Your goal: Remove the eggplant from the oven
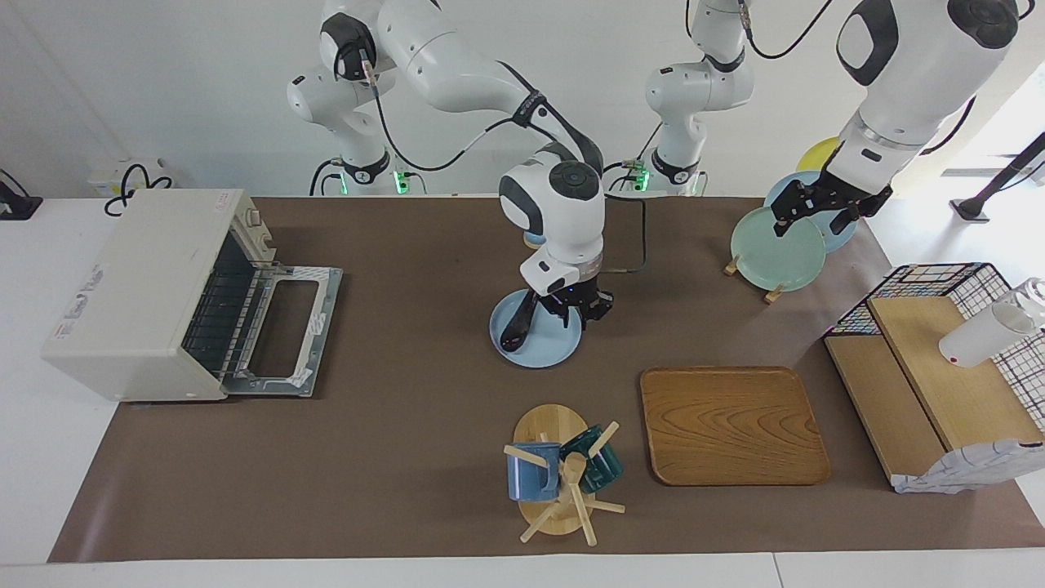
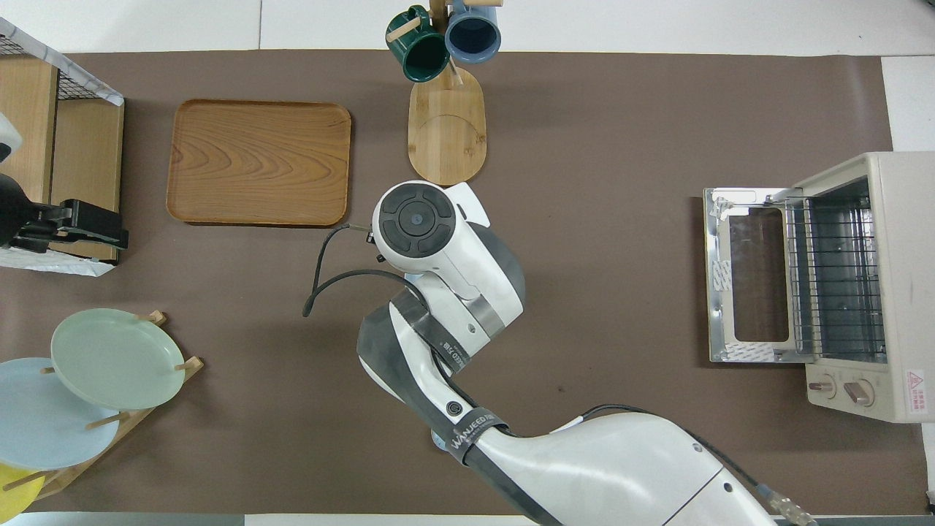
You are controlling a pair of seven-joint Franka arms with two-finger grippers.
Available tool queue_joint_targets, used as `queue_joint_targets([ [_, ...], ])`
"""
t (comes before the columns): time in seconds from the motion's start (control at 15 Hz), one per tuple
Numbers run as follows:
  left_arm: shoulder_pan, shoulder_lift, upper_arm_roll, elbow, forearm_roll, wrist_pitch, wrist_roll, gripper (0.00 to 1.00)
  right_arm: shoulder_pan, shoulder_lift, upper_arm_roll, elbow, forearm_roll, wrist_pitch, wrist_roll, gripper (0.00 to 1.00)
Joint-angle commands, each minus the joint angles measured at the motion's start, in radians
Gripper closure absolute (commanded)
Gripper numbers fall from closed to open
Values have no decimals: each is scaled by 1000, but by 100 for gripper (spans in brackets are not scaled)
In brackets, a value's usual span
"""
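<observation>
The slim, glossy dark purple eggplant [image 1: 518, 323] is seen lying on a round pale blue plate [image 1: 549, 349] on the brown tabletop [image 1: 408, 392], well apart from the boxy cream-white oven [image 1: 143, 286], whose door is open. The right hand [image 1: 581, 309] is poised at the plate's edge; its grip cannot be told. The left hand [image 1: 816, 214], fingers spread and empty, waits over the racked plates [image 1: 775, 245].

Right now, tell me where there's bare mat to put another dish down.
Widest bare stretch: between the open oven and the blue plate carrying the eggplant. Also free: between the wooden tray and the plate rack. Crowded: around the right gripper at the plate, with the mug tree close by.
</observation>
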Motion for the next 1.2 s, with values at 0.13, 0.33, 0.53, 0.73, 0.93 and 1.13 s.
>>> queue_joint_targets([
  [0.13,-10,-34,-7,-69,-9,64,-5,0,-159,-146,-2,-25,-10,-240,-224,62],
  [0.33,-68,-32,-16,-137,-48,150,-25,0,-252,-241,-2,-195,-181,-330,-361,98],
  [0.53,-200,3,-16,-194,-62,286,-163,0,-358,-316,0,-393,-194,-273,-444,100],
  [0.73,-323,86,-16,-195,-70,386,-287,0,-418,-375,-3,-595,-205,-110,-469,100],
  [0.93,-470,175,-16,-203,-73,509,-392,0,-498,-385,-2,-692,-251,12,-603,100],
  [1.13,-578,222,-16,-273,-122,714,-417,0,-556,-384,-2,-704,-252,47,-709,100],
])
